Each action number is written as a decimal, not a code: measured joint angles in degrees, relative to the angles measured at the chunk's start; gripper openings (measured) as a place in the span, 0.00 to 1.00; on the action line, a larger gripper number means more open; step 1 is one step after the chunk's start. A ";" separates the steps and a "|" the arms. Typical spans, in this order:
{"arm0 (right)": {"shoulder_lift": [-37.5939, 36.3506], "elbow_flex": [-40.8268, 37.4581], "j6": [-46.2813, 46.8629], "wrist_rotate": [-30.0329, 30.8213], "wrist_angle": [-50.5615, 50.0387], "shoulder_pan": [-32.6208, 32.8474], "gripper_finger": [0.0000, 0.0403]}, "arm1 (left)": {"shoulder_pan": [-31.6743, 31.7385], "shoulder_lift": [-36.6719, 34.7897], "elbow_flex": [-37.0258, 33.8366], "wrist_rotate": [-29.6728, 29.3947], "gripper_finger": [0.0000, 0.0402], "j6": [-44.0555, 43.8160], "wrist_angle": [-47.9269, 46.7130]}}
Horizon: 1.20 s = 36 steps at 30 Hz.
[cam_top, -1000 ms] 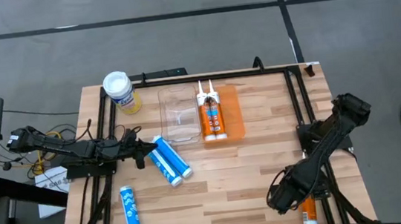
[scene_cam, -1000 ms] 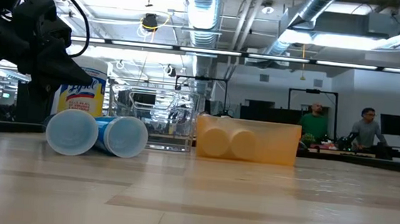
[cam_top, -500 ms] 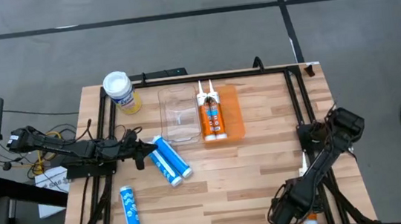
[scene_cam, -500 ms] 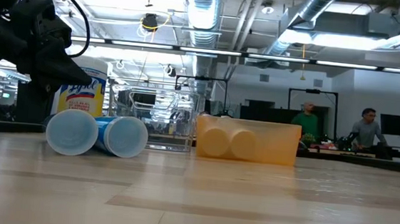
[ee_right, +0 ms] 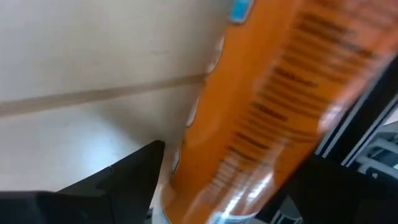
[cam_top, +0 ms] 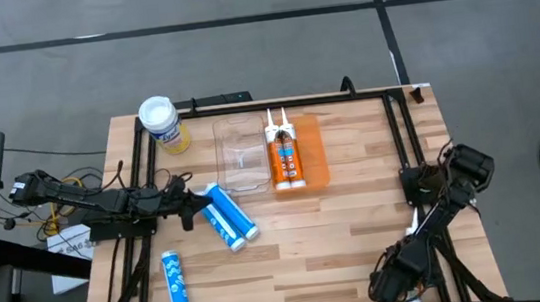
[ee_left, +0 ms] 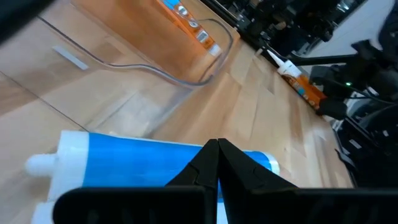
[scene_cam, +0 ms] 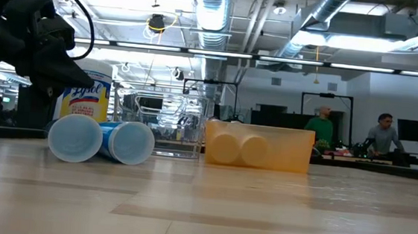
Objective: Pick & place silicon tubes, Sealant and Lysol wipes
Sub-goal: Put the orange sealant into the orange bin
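Two blue tubes (cam_top: 226,214) with white ends lie side by side on the table, left of centre. My left gripper (cam_top: 194,207) is shut and hovers by their left ends, above them in the low view (scene_cam: 43,40). My right gripper (cam_top: 395,284) is low at the table's near right corner, open. An orange sealant tube (ee_right: 273,93) lies between its fingers. The Lysol wipes (cam_top: 161,122) stand upright at the far left. A third blue tube (cam_top: 175,289) lies near the near left edge. My right gripper has the orange sealant tube's body (ee_right: 249,143) between its two open fingers, which lie across the tube. I cannot tell whether the fingers touch it.
A clear bin (cam_top: 240,154) and an orange bin (cam_top: 312,152) holding two orange tubes (cam_top: 284,155) stand at the far middle. A black frame (cam_top: 397,117) runs along the table's edges. People stand in the room behind.
My right gripper has gone toward the table's near edge and down over the orange sealant tube, and its arm has reached out toward the near edge.
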 joint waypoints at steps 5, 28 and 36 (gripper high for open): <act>-0.53 -0.61 -0.83 1.81 -0.18 -1.79 0.78 | 0.00 -0.01 0.00 1.22 0.00 -0.19 0.20; -0.86 -0.67 -23.05 10.80 0.22 -16.34 0.78 | 0.01 0.01 0.00 1.07 0.00 -0.14 0.20; -1.03 0.66 -24.61 13.21 -2.73 -17.95 0.78 | 0.02 -0.01 0.02 1.05 0.00 -0.04 0.20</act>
